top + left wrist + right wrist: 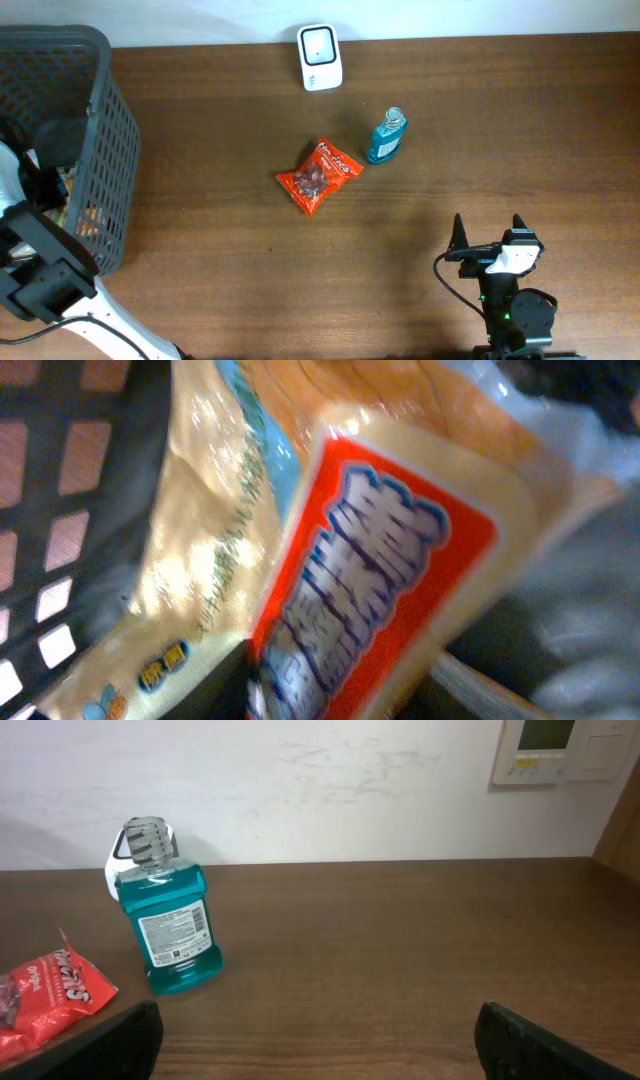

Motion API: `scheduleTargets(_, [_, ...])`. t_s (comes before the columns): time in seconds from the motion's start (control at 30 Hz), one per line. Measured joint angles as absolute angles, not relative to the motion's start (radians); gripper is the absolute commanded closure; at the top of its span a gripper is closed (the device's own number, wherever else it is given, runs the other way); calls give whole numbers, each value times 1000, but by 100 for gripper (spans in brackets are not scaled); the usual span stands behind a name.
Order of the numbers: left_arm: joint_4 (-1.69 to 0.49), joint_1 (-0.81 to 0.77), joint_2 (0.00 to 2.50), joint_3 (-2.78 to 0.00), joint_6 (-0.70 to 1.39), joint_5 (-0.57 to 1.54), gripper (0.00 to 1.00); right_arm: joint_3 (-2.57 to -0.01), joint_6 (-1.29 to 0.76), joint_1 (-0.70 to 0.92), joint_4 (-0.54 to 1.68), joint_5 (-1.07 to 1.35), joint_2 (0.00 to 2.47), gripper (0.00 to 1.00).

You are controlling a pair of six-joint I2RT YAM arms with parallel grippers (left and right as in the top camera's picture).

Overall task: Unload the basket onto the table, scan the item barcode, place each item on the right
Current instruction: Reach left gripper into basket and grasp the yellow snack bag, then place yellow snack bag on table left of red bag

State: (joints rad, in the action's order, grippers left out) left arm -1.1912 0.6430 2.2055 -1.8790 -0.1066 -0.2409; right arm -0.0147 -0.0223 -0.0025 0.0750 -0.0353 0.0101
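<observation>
Only the left wrist camera is clearly showing the cream, orange-labelled packet [400, 560] inside the grey basket [110, 160], filling the frame at the left gripper [340, 685]; whether its jaws are gripping it I cannot tell. The right gripper [318, 1040] is hovering with jaws wide apart and empty, facing the mouthwash bottle [170, 925] and red snack bag [45, 995]. The overhead view alone is showing the whole white scanner [320, 57].

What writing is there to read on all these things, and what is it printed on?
"Original": red snack bag; its larger brand word is unreadable.
Blue bottle label: print too small.
Packet in the left wrist view: big blue characters, too blurred.
White device: nothing legible.
</observation>
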Motion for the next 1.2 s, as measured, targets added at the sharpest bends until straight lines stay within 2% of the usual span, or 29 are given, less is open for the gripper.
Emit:
scheduleTargets(0.2, [-1238,642,2207,-1919,-108,-270,100,-15,-22,-2,75,-35,10,2])
scheduleTargets(0.3, [-1324,644,2217,-2110,-77,-86,100,-15,-23,-2,75,-35,10,2])
scheduleTargets(0.43, [-1323,644,2140,-2385,-40,255,100,-15,-23,-2,75,-35,10,1])
scheduleTargets(0.63, [-1289,639,1807,-2461,-33,593,100,-15,-23,-2,75,-35,10,2])
scheduleTargets(0.73, [-1343,510,1700,-2465,-35,732,100,-15,-23,-2,75,-35,10,2])
scheduleTargets(0.8, [-1449,321,1680,-2461,-84,762,100,-15,-23,-2,75,-35,10,2])
scheduleTargets(0.9, [-1430,84,1677,-2308,-121,664,100,-15,-23,-2,74,-35,10,2])
scheduleTargets(1.0, [-1217,-129,1684,-1939,-131,527,100,-15,-23,-2,75,-34,10,2])
scheduleTargets(1.03, [-1157,-150,1693,-1874,-132,509,100,-15,-23,-2,75,-35,10,2])
scheduleTargets(1.2, [-572,-226,1707,-1319,-109,370,100,-15,-23,-2,75,-35,12,2])
